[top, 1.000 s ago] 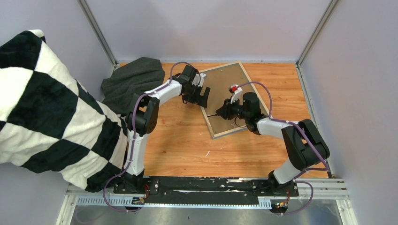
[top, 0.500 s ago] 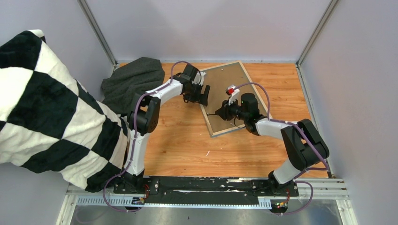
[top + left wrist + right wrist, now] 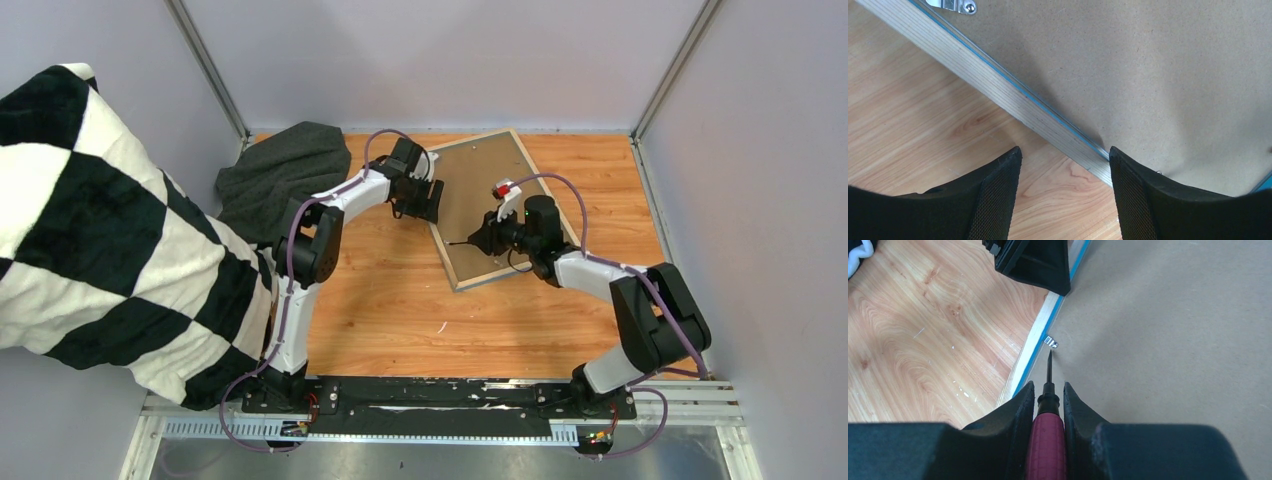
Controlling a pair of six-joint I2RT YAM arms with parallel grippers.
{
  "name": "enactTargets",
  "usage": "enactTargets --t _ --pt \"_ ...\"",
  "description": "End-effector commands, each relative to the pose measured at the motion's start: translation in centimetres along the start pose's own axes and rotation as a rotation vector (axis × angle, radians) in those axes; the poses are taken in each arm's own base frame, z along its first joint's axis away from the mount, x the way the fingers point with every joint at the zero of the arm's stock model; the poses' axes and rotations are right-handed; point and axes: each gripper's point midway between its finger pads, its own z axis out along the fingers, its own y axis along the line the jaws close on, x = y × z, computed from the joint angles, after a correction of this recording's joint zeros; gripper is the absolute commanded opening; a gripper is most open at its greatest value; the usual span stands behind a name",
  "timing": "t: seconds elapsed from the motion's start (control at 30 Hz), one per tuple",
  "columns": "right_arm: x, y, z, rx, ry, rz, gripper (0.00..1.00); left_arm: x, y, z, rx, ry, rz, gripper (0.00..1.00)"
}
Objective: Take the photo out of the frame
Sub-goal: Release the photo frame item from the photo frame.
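Top external view shows you the right claw (image 3: pixel 478 240), clamping the screwdriver (image 3: pixel 1047 435), has eased back slightly, tip just short of the metal tab (image 3: pixel 1051 342) on the face-down frame (image 3: pixel 998 85), whose edge the left claw (image 3: pixel 1064 152) straddles, spread wide; the photo is hidden under the backing board (image 3: pixel 1158 75), apparently not yet freed.

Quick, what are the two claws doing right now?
Left gripper: open, over the frame edge.
Right gripper: closed, holding a screwdriver.
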Motion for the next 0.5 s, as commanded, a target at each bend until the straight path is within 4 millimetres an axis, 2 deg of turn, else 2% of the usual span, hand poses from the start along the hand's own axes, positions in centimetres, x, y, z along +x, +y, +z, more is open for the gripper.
enactTargets --t 0.0,0.13,0.2,0.33,0.47 --pt "-1.8 -0.8 -1.7 0.048 -0.029 -0.025 0.00 6.8 2.1 3.3 -0.058 0.205 -0.025 0.67" --pt "-2.8 -1.6 -2.1 0.100 -0.058 -0.072 0.00 7.2 2.2 3.6 -0.057 0.216 -0.024 0.64" --pt "-2.4 -2.0 -1.8 0.106 -0.045 -0.073 0.00 7.2 2.2 3.6 -0.057 0.217 -0.023 0.63" --pt "-0.9 -0.8 -1.0 0.027 -0.011 -0.041 0.00 7.2 2.1 3.6 -0.051 0.215 -0.023 0.64" --pt "0.1 -0.6 -0.4 0.015 0.011 -0.031 0.00 7.1 2.1 3.6 -0.051 0.212 -0.023 0.64"
